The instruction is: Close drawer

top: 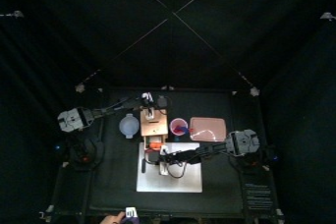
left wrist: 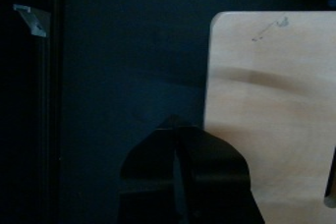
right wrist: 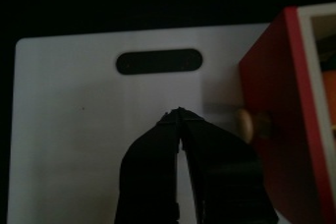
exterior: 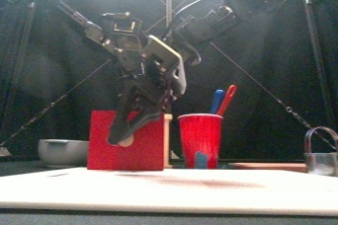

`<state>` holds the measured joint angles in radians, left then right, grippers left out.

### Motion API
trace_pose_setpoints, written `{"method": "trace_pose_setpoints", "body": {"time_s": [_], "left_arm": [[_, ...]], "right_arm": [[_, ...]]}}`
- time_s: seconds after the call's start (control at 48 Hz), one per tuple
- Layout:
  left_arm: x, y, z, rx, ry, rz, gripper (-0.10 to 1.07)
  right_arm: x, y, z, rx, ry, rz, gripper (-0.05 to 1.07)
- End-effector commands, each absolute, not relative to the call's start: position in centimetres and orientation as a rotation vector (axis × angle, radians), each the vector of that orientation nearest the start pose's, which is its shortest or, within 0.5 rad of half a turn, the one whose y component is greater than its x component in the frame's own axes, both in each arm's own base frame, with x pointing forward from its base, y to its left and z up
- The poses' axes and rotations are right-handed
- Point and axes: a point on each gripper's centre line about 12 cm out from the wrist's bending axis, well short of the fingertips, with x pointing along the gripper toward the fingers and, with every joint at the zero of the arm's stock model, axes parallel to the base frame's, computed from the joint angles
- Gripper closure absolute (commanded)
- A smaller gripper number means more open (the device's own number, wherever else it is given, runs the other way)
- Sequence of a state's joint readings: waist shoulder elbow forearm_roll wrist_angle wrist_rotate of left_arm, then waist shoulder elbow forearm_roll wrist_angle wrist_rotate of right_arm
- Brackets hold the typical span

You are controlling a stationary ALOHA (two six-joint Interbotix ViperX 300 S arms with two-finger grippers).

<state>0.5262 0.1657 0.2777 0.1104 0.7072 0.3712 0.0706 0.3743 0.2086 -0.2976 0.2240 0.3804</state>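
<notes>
The drawer (right wrist: 282, 120), pulled out of its box (top: 153, 128) mid-table, looks light, stiff and free-sliding, best pushed at its knobbed front (right wrist: 247, 123); both grippers' jaws are closed, empty.

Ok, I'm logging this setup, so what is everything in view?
Light tan wood-like box: one, tan, table's middle.
Orange-red sliding drawer: one, orange-red with a pale knob, box's front, facing the board.
White flat board with a handle slot: one, white, before the drawer.
Pink shallow rectangular tray: one, pink, beside the box.
Red plastic cup: one, red, holding a blue-handled and a red-handled utensil.
Pale round bowl: one, whitish, box's other side.
Left claw: black, shut, above the box.
Right claw: black, shut, over the board by the knob.
</notes>
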Motion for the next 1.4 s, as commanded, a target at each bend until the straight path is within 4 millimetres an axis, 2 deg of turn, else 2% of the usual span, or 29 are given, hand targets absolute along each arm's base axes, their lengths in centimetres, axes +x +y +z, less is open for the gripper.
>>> {"method": "trace_pose_setpoints", "body": {"time_s": [0.0,0.167,0.354,0.458,0.875,1.104,1.208,1.375], "left_arm": [[37.0,22.0,18.6,0.140,1.194,0.259,0.66],[37.0,22.0,18.6,0.148,1.195,0.254,0.66],[37.0,22.0,18.6,0.152,1.193,0.254,0.66],[37.0,22.0,18.5,0.155,1.195,0.252,0.66],[37.0,21.9,18.2,0.186,1.197,0.232,0.66],[37.6,22.3,18.7,0.247,1.141,0.227,0.67],[38.0,22.5,19.0,0.270,1.113,0.228,0.67],[37.8,22.3,18.8,0.264,1.124,0.222,0.67]], "right_arm": [[50.1,1.8,14.8,0.028,0.789,-0.056,0.82],[49.5,1.3,14.4,0.016,0.867,-0.089,0.82],[49.6,1.1,14.4,-0.025,0.865,-0.087,0.82],[49.6,0.3,14.1,-0.065,0.871,-0.097,0.82],[49.9,-6.1,15.2,-0.146,0.842,-0.198,0.83],[51.0,-9.8,15.9,-0.135,0.803,-0.257,0.83],[51.5,-10.5,15.9,-0.130,0.796,-0.271,0.83],[51.5,-10.3,15.6,-0.126,0.821,-0.280,0.83]]}}
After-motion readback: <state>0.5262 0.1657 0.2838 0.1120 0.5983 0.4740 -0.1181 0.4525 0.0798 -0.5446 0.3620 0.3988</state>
